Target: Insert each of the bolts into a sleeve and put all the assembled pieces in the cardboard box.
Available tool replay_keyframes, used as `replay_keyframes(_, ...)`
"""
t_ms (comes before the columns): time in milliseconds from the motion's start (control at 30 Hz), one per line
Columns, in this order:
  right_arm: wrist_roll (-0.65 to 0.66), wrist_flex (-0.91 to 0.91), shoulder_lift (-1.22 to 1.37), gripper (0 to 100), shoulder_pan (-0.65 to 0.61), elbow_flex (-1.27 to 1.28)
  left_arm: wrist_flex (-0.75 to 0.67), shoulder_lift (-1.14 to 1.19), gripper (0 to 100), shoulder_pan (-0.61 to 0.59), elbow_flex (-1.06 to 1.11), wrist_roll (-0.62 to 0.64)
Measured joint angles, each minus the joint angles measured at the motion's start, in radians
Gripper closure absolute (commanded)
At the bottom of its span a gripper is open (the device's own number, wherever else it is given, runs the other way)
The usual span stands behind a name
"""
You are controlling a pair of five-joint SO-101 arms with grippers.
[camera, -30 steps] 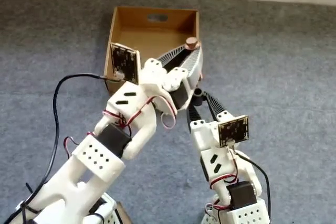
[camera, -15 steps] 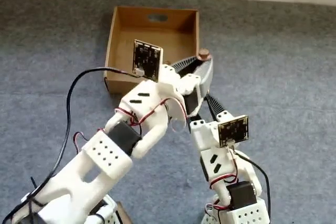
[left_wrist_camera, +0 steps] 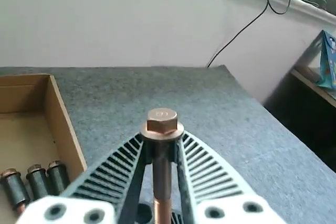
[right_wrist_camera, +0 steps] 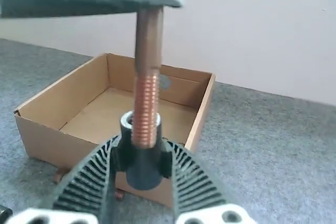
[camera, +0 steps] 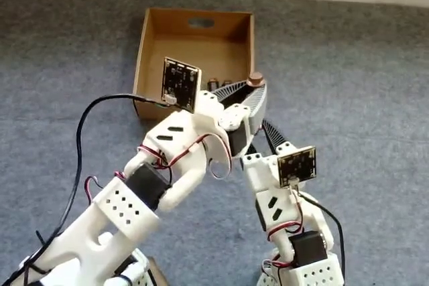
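Left arm drawn back toward near worktop edge, lowering bolt (left_wrist_camera: 163, 127); left fingers (left_wrist_camera: 205, 156) clenched on its shank. Threaded tip still outside sleeve (right_wrist_camera: 140, 169), clamped by right fingers (right_wrist_camera: 86, 182), beside cardboard box (camera: 142, 58) at far edge. Insertion not yet begun.

The left arm (camera: 167, 165) has lowered the bolt (camera: 255, 80) to the sleeve (right_wrist_camera: 140, 167) mouth

Soft, even light lies across the grey worktop (camera: 362, 65); the cardboard box (camera: 167, 21) holds faint shade along its inner walls.
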Motion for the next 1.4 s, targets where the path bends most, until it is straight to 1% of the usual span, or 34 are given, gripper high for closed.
replay_keyframes(133,0.000,0.000,0.002,99.3,0.000,0.000,0.000,0.000,99,-0.003,0.015,0.000)
replay_keyframes(400,0.000,0.000,0.002,99.3,0.005,0.000,0.000,-0.002,99,-0.112,0.017,0.002)
replay_keyframes(500,0.000,0.000,0.002,99.3,0.002,0.000,-0.009,-0.002,99,-0.132,0.017,0.002)
replay_keyframes(867,0.000,0.000,0.002,99.3,0.002,0.000,-0.078,-0.002,99,-0.129,0.017,0.002)
replay_keyframes(1000,0.000,0.000,0.002,99.3,0.002,0.000,-0.083,0.005,99,-0.097,0.017,0.002)
replay_keyframes(1133,0.000,0.000,0.002,99.3,0.003,0.000,-0.138,0.075,99,-0.075,0.023,0.002)
replay_keyframes(1400,0.000,0.000,0.002,99.3,0.005,0.000,-0.146,0.098,99,-0.058,0.023,0.000)
